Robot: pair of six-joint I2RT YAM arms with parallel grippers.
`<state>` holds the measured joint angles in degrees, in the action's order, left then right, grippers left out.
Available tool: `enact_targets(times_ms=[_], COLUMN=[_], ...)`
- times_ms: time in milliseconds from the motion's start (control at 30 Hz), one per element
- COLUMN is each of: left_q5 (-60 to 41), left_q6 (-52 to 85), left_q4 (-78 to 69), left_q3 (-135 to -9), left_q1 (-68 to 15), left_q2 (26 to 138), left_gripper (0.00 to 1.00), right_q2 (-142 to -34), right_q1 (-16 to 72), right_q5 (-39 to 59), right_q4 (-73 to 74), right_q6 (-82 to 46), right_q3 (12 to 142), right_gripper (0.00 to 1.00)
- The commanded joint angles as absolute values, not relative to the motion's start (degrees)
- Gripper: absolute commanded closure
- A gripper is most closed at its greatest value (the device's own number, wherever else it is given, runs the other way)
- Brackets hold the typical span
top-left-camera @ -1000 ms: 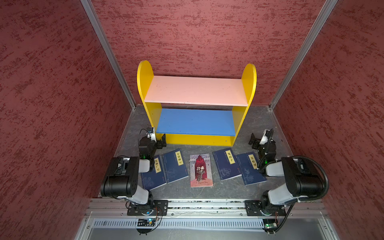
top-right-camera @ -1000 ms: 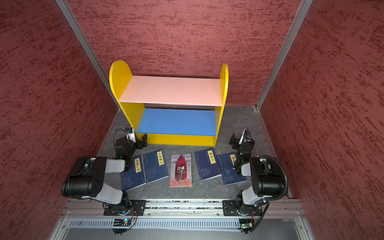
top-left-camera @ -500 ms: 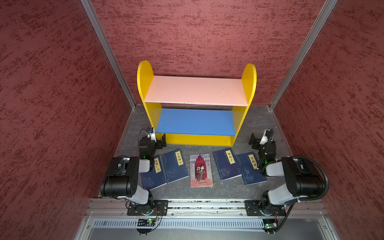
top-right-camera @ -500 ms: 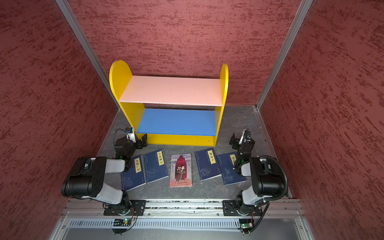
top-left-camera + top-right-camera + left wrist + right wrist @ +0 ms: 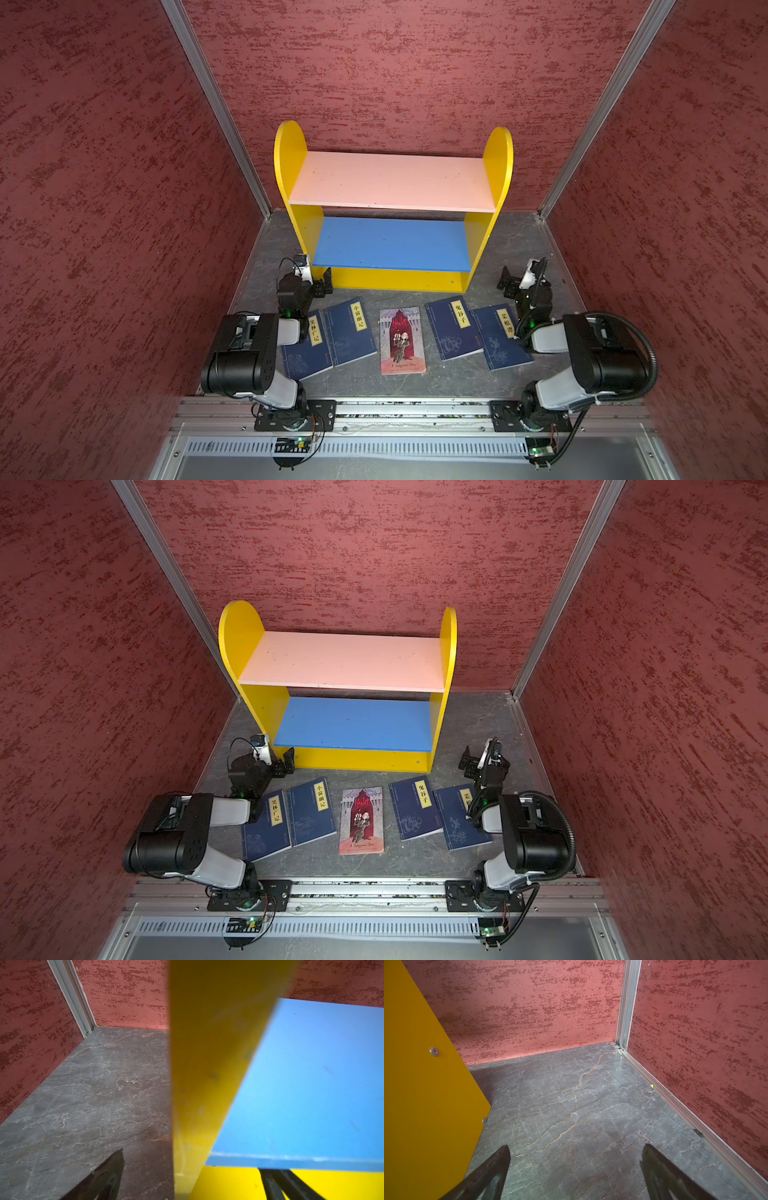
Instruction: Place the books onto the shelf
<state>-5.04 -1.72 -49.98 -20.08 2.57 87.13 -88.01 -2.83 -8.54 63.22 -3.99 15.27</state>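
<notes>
The books lie flat in a row on the grey floor in front of the shelf (image 5: pixel 496 166). A red book (image 5: pixel 402 340) is in the middle, with two navy books (image 5: pixel 351 330) on its left and two navy books (image 5: pixel 453 328) on its right. My left arm covers part of the leftmost book (image 5: pixel 305 353). Both the pink upper board (image 5: pixel 392 180) and the blue lower board (image 5: pixel 392 245) are bare. My left gripper (image 5: pixel 314 277) is open and straddles the front edge of the shelf's left side panel (image 5: pixel 207 1064). Right of the shelf, my right gripper (image 5: pixel 519 274) is open over bare floor.
Red textured walls (image 5: pixel 104 208) close in the left, back and right sides, with aluminium corner posts (image 5: pixel 216 104). Both arm bases sit on a metal rail (image 5: pixel 415 411) along the front. A strip of grey floor (image 5: pixel 571 1095) lies between the shelf's right panel (image 5: pixel 415 1084) and the wall.
</notes>
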Motion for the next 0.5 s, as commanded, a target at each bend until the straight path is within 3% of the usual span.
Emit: enact_targets(times_ms=[0,267,467], left_q5=[-4.9,-5.9,-8.8], left_q6=[-1.2,-2.4,-5.6], left_q4=[-50.8,-49.2,-30.8], left_q3=[-22.0,-21.4,-24.0], left_q1=[2.2,1.5,-1.9], left_q2=[87.9,84.6,71.1], left_gripper=[0.01,0.01,0.01], right_q2=[-88.3,-86.9,-76.1], right_q1=[-2.6,-2.6,-2.6], right_q5=[-7.4,-9.7,-16.6], right_q4=[65.4,66.4,54.6], right_q6=[-2.7,-3.6,-6.0], right_q3=[16.2,15.1,16.8], right_gripper=[0.01,0.01,0.01])
